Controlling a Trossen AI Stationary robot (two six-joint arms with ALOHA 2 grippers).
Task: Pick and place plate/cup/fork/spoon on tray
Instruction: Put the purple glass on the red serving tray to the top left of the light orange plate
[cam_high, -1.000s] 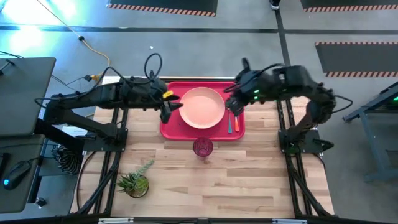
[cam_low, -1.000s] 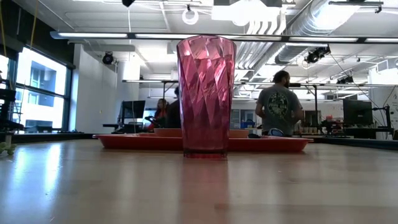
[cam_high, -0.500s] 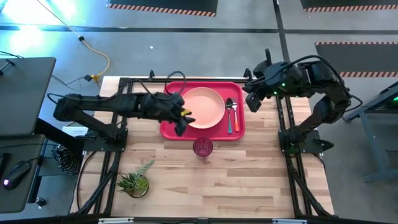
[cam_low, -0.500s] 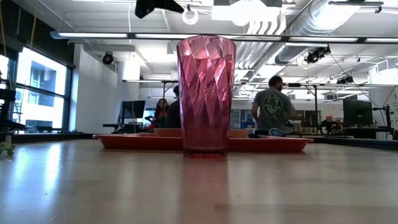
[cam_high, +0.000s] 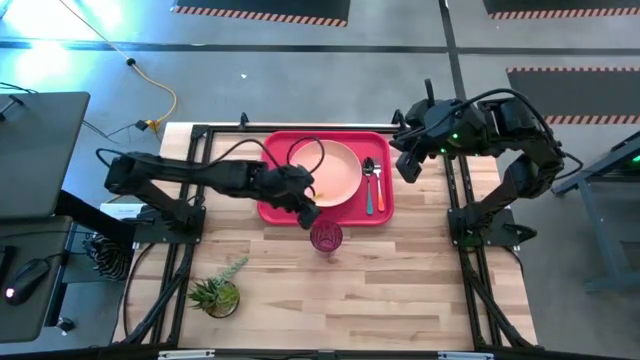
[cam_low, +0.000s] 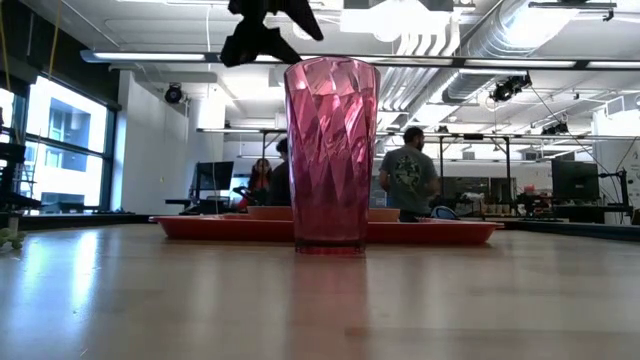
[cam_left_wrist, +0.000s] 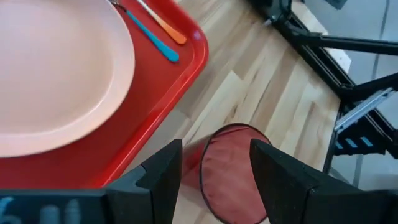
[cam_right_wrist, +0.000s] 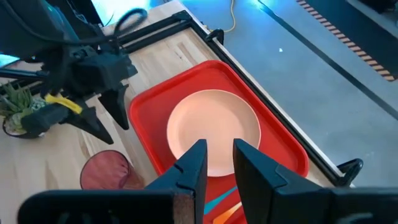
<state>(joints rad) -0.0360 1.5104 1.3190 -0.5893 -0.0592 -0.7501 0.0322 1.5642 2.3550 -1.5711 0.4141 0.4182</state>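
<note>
The dark-red cup (cam_high: 326, 237) stands upright on the table just near of the red tray (cam_high: 272, 200); it also shows in the low view (cam_low: 332, 155) and the left wrist view (cam_left_wrist: 233, 171). The pink plate (cam_high: 328, 172) lies on the tray, with the blue-handled spoon (cam_high: 368, 185) and the orange-handled fork (cam_high: 379, 195) beside it on the tray's right part. My left gripper (cam_high: 308, 212) is open over the tray's near edge, above and just far-left of the cup (cam_left_wrist: 216, 146). My right gripper (cam_high: 408, 165) hangs slightly open and empty beyond the tray's right edge (cam_right_wrist: 219, 149).
A small potted plant (cam_high: 218, 293) stands at the table's near left. Bare wood lies near and to either side of the cup. A person (cam_low: 405, 180) stands in the room beyond the table.
My left gripper has gone from the tray's left side toward the table's right and near edge, over the tray's near rim toward the cup, and has come down into the low view. My right gripper has drawn back from over the spoon and fork toward the right edge, then kept still.
</note>
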